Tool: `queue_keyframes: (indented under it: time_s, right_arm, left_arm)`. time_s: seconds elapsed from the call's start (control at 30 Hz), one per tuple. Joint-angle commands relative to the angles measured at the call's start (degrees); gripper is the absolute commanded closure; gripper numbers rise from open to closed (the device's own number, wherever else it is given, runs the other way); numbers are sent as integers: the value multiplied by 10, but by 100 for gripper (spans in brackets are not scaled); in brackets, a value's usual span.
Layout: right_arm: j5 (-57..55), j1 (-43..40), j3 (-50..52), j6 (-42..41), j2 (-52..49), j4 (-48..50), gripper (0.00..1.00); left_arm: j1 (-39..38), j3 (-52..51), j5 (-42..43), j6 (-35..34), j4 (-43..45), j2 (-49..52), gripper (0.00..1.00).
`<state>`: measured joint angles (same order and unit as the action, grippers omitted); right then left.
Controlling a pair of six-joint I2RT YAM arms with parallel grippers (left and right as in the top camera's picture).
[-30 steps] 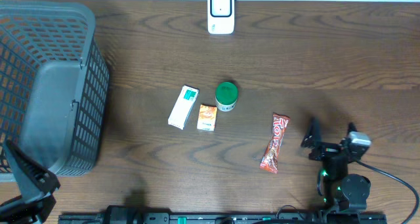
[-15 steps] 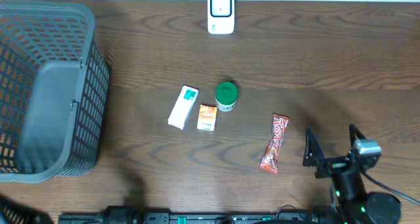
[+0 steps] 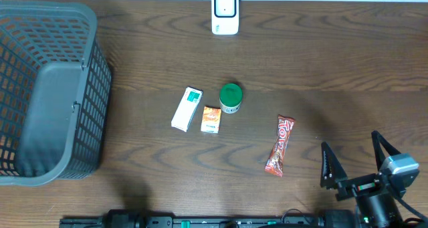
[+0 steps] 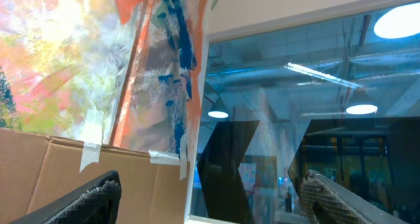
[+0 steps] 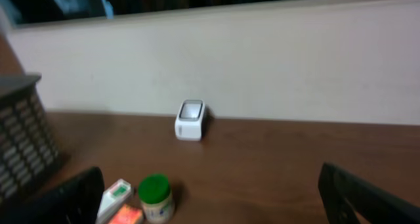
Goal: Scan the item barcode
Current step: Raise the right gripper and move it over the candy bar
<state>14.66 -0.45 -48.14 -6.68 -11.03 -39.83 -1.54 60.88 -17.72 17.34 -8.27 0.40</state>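
A little jar with a green lid stands near the middle of the brown table. Just to the left of the jar lies a small orange box. Beside that box, a bit farther from the jar, lies a white and green box. To the right of the jar, and closer to the robot, a red candy bar lies flat in its wrapper. Far behind the jar, at the back edge of the table, stands the white scanner. Well off to the left of the jar sits a big dark basket.

The right gripper is to the right of the jar, past the candy bar, near the front edge of the table. Its two fingers are spread wide and nothing is between them. It touches none of the things.

The left gripper shows only in its own camera. That camera looks up at a painted wall, some cardboard and a window, not at the jar. Its fingers are wide apart too, and they hold nothing.
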Motion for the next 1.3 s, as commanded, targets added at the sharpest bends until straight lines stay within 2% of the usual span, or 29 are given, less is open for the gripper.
queue_keyframes:
  time_s: [0.0, 0.13, 0.27, 0.4, 0.6, 0.8, 0.93, 1.1, 1.27]
  right_arm:
    - [19, 2, -57, 42, -46, -37, 1]
    - [6, 2, -119, 81, -103, -104, 1]
    - [-51, 2, -172, 83, -164, -170, 1]
    - [-53, 2, -189, 101, -195, -182, 1]
    - [-45, 2, -189, 141, -201, -171, 1]
    - [-8, 24, -189, 186, -201, -150, 1]
    - [-6, 40, -189, 185, -202, -117, 1]
    - [-6, 40, -189, 186, -217, -124, 1]
    - [-6, 41, -204, 182, -258, -122, 1]
  left_arm:
    - [1, -4, 1, -5, 4, -2, 14]
    - [1, -5, 2, -7, 5, -1, 14]
    - [1, -17, 1, -50, 28, 16, 13]
    - [1, -31, 2, -87, 41, 51, 14]
    - [1, -93, 1, -222, 48, 65, 14]
    - [1, -195, 1, -225, 105, 65, 14]
    - [1, -280, 2, -226, 146, 65, 14]
    - [1, -362, 2, -226, 170, 65, 14]
    - [1, -437, 2, -253, 245, 65, 14]
